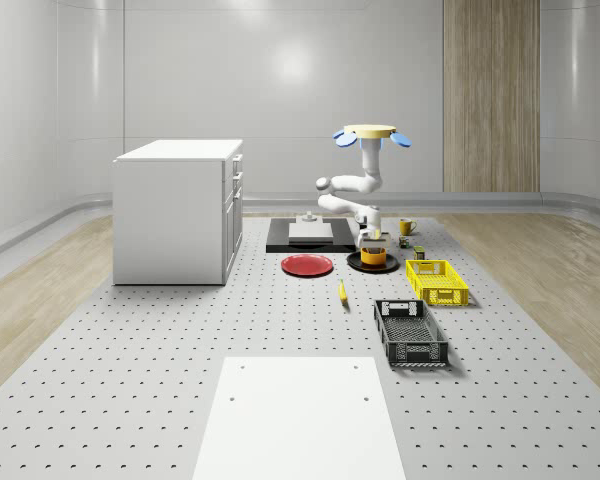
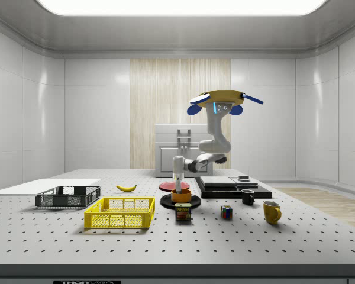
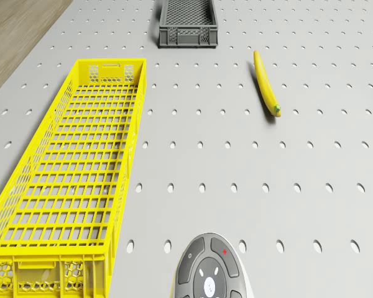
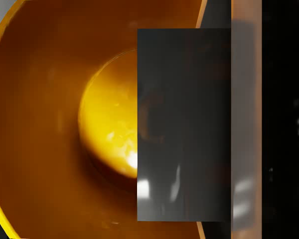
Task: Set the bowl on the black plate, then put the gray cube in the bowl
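On the black plate (image 1: 358, 264) sits the orange bowl (image 1: 375, 257), and the gripper (image 1: 373, 238) hangs right over it, pointing straight down. In the wrist view the bowl's (image 4: 55, 124) glossy inside sits close under the camera, with a dark finger (image 4: 184, 124) at its rim; whether the fingers are apart or clamped on the rim, I cannot tell. From the side, the gripper (image 2: 178, 180) meets the bowl (image 2: 181, 196) on its plate (image 2: 165, 202). The drone (image 1: 370, 134) hovers above this spot, arm folded beneath it. Just beside the plate lies a red plate (image 1: 307, 265); a yellow crate (image 1: 437, 281) and a dark crate (image 1: 410, 333) stand nearer the whole-scene camera, with a banana (image 1: 342, 292) between the plates and the crates. A yellow mug (image 2: 271, 211), a dark cup (image 2: 247, 196), a coloured cube (image 2: 226, 212) and a small tin (image 2: 183, 213) stand around on the surface (image 1: 130, 350); the tin's label reads SPAM. A white cabinet (image 1: 178, 210) stands well apart.
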